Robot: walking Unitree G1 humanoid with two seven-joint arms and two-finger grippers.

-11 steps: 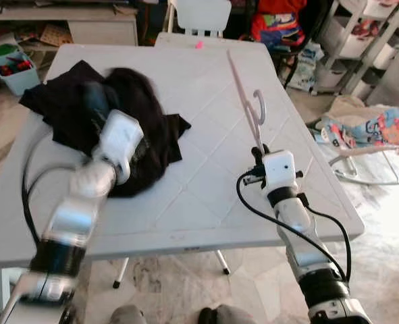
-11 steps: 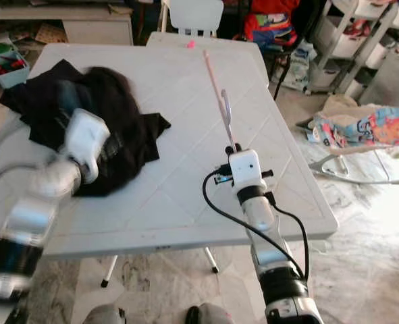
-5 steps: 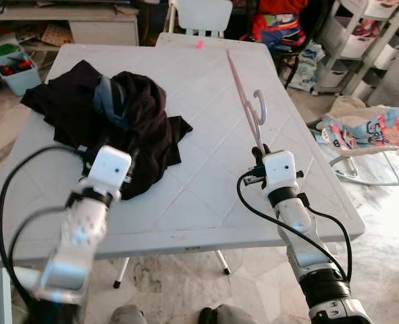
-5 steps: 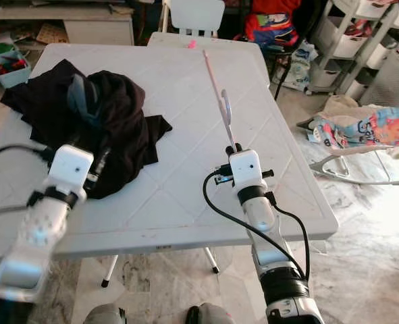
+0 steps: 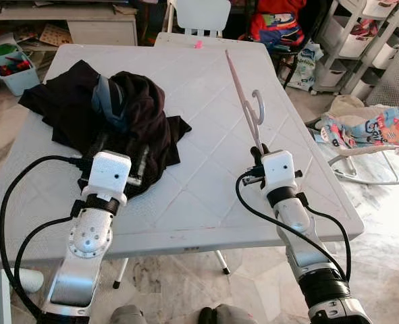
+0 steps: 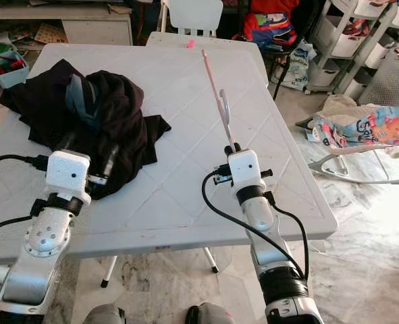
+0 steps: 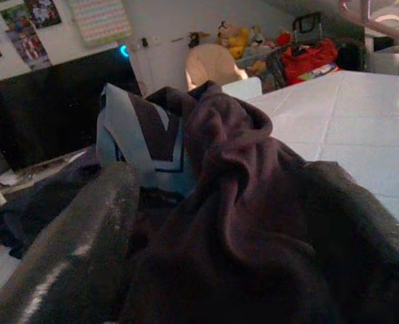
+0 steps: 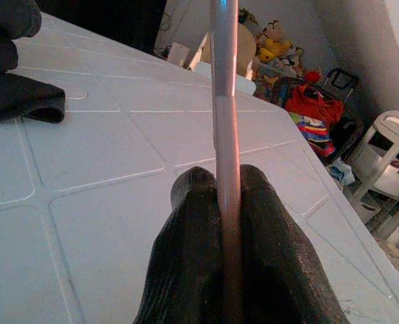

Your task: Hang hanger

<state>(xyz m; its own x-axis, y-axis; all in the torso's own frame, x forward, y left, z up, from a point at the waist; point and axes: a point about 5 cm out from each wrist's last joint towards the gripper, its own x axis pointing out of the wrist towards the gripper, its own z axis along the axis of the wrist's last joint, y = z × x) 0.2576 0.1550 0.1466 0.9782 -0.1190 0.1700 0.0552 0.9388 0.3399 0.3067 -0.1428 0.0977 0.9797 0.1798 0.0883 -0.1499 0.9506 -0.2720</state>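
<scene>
White table [image 5: 206, 175]: right claw [image 5: 258, 150] pinches hanger [image 5: 243, 94]; left claw [image 5: 136, 170] seemingly buried in garment [image 5: 118, 115].

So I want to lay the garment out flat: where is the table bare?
Bare top runs between the dark garment and the pink hanger held by the right gripper, and along the far edge of the table. The robot's left side is crowded: the garment heaps there with the left gripper at its near edge.
</scene>
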